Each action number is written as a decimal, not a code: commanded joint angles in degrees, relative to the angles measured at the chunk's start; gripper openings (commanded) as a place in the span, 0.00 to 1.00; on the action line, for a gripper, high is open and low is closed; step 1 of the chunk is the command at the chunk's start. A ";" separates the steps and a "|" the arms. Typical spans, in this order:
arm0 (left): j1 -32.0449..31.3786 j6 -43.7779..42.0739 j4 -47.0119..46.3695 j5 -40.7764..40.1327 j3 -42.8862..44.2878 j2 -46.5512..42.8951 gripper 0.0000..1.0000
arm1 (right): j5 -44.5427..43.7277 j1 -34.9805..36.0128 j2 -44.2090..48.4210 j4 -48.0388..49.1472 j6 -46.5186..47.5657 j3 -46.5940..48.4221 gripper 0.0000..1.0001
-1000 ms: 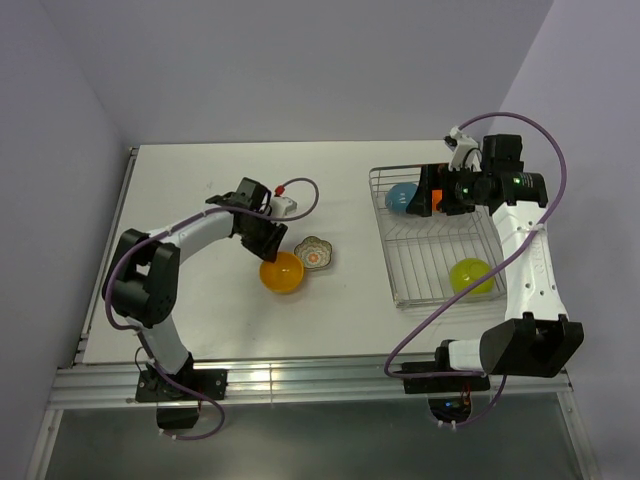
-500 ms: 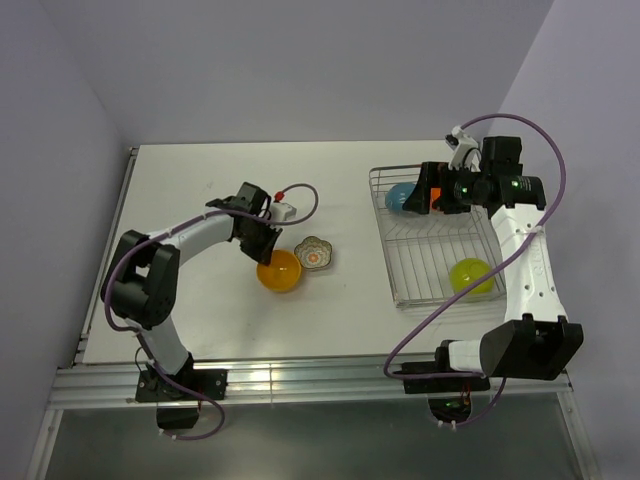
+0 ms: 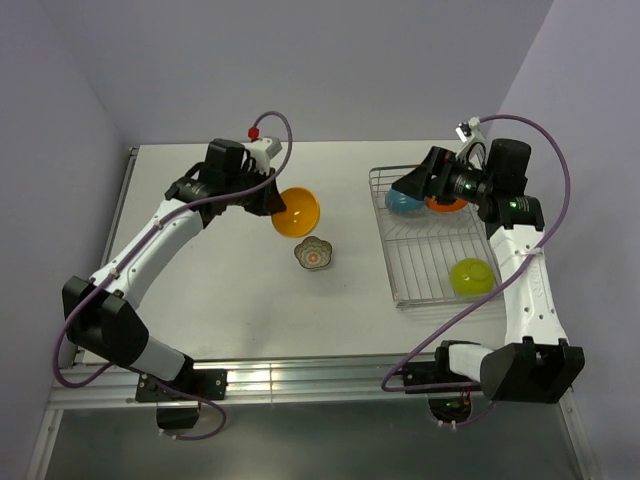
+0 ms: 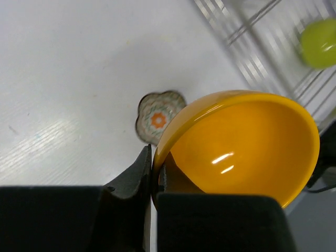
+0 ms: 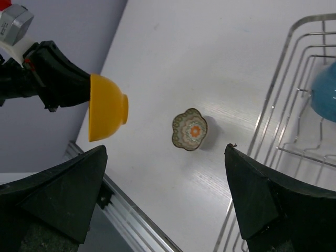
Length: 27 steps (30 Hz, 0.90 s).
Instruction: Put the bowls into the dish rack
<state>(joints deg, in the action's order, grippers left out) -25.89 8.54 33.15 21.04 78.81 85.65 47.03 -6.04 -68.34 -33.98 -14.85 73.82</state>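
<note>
Transfer of the orange bowl (image 3: pixel 296 210) is in hand; the left gripper (image 4: pixel 154 163) pinches its rim, the bowl tilted above the middle of the table (image 3: pixel 220 310), well apart from the dish rack (image 3: pixel 430 255) along the right edge; next it must travel right and lower into a free slot; the right gripper (image 5: pixel 164 157) hangs spread over the rack's far-left corner, partly hiding the blue bowl (image 3: pixel 402 200); an orange shape (image 3: pixel 445 206) beside it is hard to make out.

Both arms reach out, one gripping, one open.
The left gripper (image 3: pixel 274 202) pinches the orange bowl (image 3: pixel 297 211) by its rim above mid-table (image 3: pixel 200 300); the right gripper (image 3: pixel 408 186), jaws wide, hovers near the far right corner.
</note>
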 commanded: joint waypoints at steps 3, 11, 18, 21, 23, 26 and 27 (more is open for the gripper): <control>0.49 16.48 -6.15 0.68 3.02 -1.71 0.00 | 6.76 1.29 1.45 14.63 -14.92 -1.58 1.00; 0.58 26.53 -12.58 -3.72 1.43 -1.71 0.00 | -0.25 8.58 -1.89 13.68 -16.62 0.44 1.00; 0.58 28.73 -14.16 -3.46 0.39 -1.45 0.00 | -3.68 15.62 -6.01 13.50 -20.56 2.02 1.00; 0.58 28.99 -14.16 -3.90 0.21 -1.36 0.00 | -5.54 18.69 -7.60 14.29 -21.79 3.69 1.00; 0.58 29.08 -14.07 -4.07 0.21 -1.27 0.00 | -5.80 20.88 -8.65 14.99 -22.24 4.92 1.00; 0.58 29.08 -14.34 -3.37 0.47 -1.01 0.00 | -5.98 23.00 -10.41 15.52 -22.94 5.80 1.00; 0.58 29.17 -14.34 -2.94 0.56 -0.92 0.00 | -5.37 23.35 -11.37 15.78 -23.20 5.72 1.00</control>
<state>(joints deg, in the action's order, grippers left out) -25.43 36.27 22.94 17.21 78.76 85.49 42.28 15.77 -78.61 -21.67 -36.45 76.53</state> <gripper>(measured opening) 0.067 0.997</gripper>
